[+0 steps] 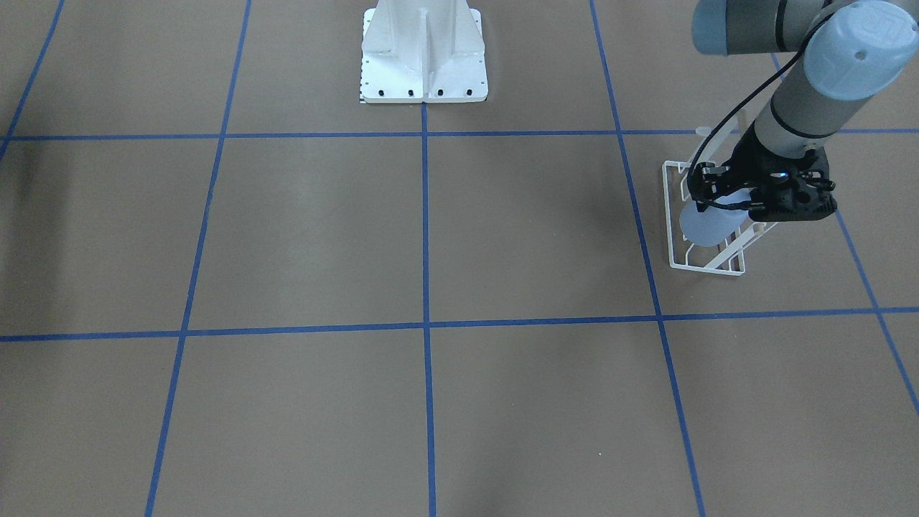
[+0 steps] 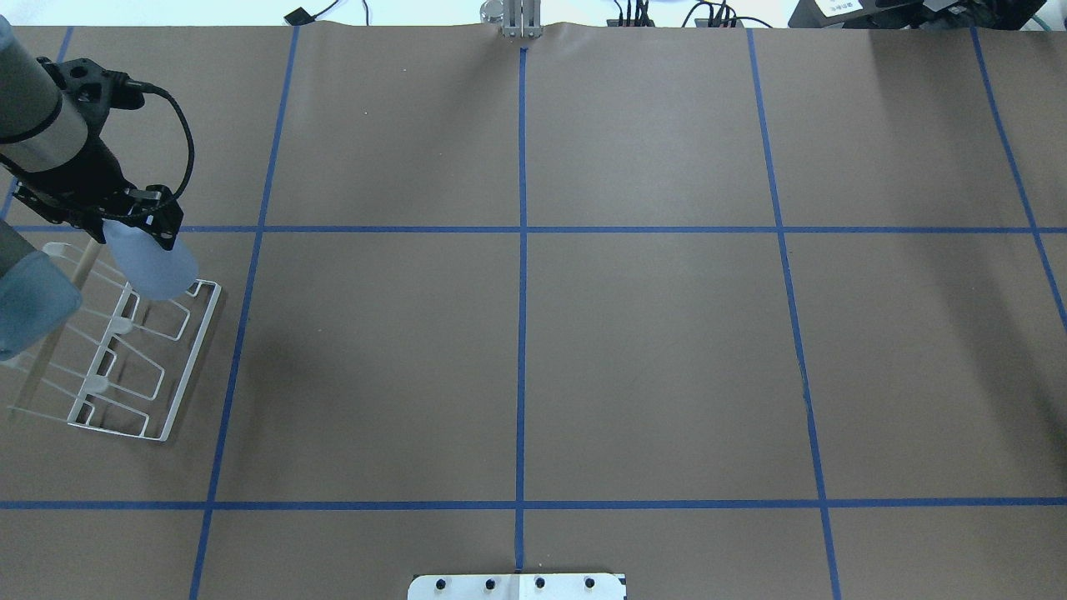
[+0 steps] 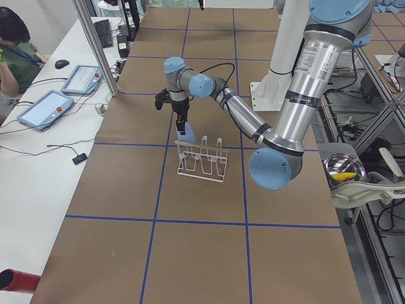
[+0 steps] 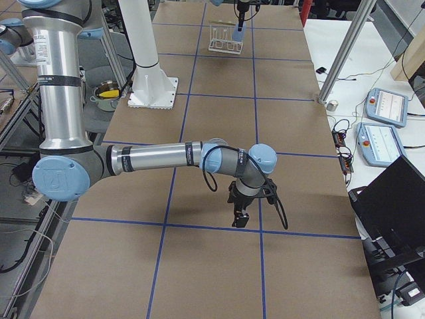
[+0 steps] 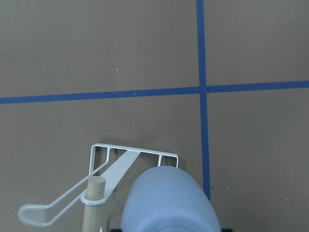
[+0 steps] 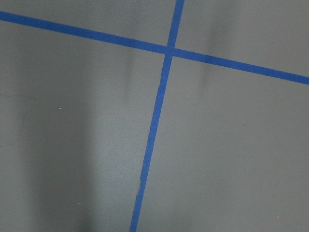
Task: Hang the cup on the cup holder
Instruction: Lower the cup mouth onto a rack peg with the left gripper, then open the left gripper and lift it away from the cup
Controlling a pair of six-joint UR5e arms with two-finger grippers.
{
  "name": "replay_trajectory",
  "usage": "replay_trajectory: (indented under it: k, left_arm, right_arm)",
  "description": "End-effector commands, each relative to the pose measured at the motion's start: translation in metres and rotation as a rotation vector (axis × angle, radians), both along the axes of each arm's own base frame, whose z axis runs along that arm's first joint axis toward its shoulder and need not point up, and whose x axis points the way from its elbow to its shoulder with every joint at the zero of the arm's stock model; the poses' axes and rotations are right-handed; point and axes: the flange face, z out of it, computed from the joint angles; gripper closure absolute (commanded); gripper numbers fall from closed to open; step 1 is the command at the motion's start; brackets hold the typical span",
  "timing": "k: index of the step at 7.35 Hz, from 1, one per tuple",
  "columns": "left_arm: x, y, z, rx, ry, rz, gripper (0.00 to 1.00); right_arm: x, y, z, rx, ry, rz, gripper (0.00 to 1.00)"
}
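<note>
My left gripper is opening around the light-blue cup, which is tilted just above one end of the white wire cup holder. In the overhead view the cup sticks out below the gripper, over the rack's far end. The left wrist view shows the cup close up, beside the wooden bar and a prong. I cannot tell if the cup touches a prong. My right gripper shows only in the exterior right view, low over the table; it is open.
The white robot pedestal stands at the table's middle on the robot's side. Blue tape lines divide the brown table. The right wrist view shows only table and tape.
</note>
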Motion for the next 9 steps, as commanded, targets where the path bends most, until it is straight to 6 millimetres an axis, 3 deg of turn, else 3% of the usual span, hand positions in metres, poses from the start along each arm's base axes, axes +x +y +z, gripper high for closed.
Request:
replay_trajectory:
  k: [1,3,5,6,7,9]
  left_arm:
    - [-0.002,0.009,-0.011,0.025,0.010,0.005,0.02]
    - [-0.016,0.017,-0.035,0.065,0.036,-0.006,0.02]
    - [-0.073,0.006,-0.048,0.172,0.047,-0.005,0.02]
    - [-0.101,-0.007,-0.036,0.198,0.023,0.014,0.02]
    - [-0.147,-0.014,-0.001,0.201,-0.009,0.019,0.02]
    - [-0.248,-0.039,0.085,0.122,0.048,0.001,0.02]
  right_arm:
    - [0.000,-0.001,-0.001,0.002,-0.001,0.000,0.00]
    - [0.004,-0.003,-0.004,0.007,0.000,0.010,0.00]
    - [0.004,-0.009,-0.013,0.031,-0.002,0.008,0.00]
    - [0.004,-0.013,-0.030,0.069,-0.005,0.012,0.00]
    - [0.010,-0.011,-0.037,0.095,-0.004,0.017,0.00]
    - [0.037,-0.010,-0.014,0.117,-0.006,0.075,0.00]
